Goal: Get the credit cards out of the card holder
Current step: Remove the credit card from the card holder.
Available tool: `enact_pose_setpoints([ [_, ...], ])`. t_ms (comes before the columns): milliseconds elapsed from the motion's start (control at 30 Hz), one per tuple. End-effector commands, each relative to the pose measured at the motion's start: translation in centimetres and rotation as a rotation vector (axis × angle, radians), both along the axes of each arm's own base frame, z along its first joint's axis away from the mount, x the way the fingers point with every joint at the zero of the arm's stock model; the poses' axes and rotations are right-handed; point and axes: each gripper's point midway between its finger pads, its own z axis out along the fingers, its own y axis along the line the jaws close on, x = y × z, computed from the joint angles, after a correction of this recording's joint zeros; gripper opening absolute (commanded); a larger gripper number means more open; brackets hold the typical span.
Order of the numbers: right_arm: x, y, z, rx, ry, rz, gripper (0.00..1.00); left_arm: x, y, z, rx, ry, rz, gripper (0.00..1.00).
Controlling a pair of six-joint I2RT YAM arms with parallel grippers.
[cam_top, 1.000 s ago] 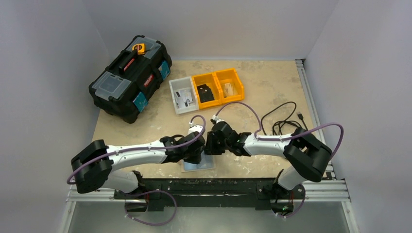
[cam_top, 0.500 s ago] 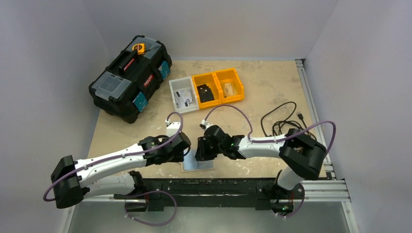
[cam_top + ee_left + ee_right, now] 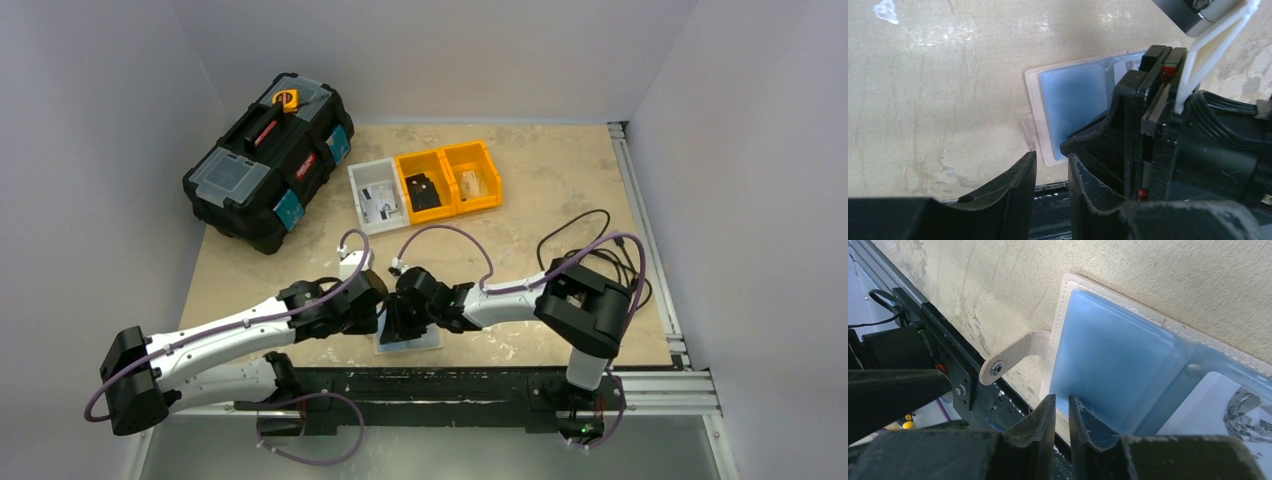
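The card holder (image 3: 415,342) lies open and flat at the near edge of the table (image 3: 540,190). Its long axis runs left to right along the frame rail (image 3: 923,325), directly beneath two end effectors that meet over it. The right end effector (image 3: 1060,407) is the nearer, poised at the near border of the blue plastic sleeve (image 3: 1118,350). Its fingers are almost together with only a slit between, and whether they pinch the sleeve cannot be told. The left end effector (image 3: 1050,162) hovers just beside the holder's left edge, near the snap tab (image 3: 1028,131), with fingers a little apart and holding nothing. One white credit card (image 3: 1233,402) shows inside a pocket beside the blue sleeve. The crowding of the two end effectors looks like the main obstacle. The toolbox (image 3: 265,160), grey bin (image 3: 356,200), yellow bins (image 3: 447,178) and cable (image 3: 585,245) sit well apart across the table.
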Motion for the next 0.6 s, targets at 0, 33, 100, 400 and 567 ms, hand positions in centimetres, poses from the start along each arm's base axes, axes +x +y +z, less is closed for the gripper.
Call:
enact_pose_setpoints([
  [0, 0.5, 0.2, 2.0, 0.035, -0.013, -0.037, 0.17, 0.5, -2.2, 1.0, -0.106, 0.009, 0.001, 0.29],
  [33, 0.8, -0.1, 2.8, 0.039, -0.027, -0.050, 0.18, 0.5, -2.6, 1.0, -0.128, 0.014, 0.000, 0.28],
  [100, 1.5, -0.7, 4.3, 0.046, -0.057, -0.086, 0.18, 0.5, -3.0, 0.9, -0.157, 0.028, -0.004, 0.28],
  [400, 4.3, -7.7, 5.3, -0.094, -0.133, -0.256, 0.32, 0.5, -8.0, 0.7, -0.379, 0.105, -0.115, 0.28],
  [567, 4.3, -9.3, 3.7, -0.165, -0.142, -0.263, 0.34, 1.3, -9.3, -1.3, -0.455, 0.175, -0.105, 0.28],
])
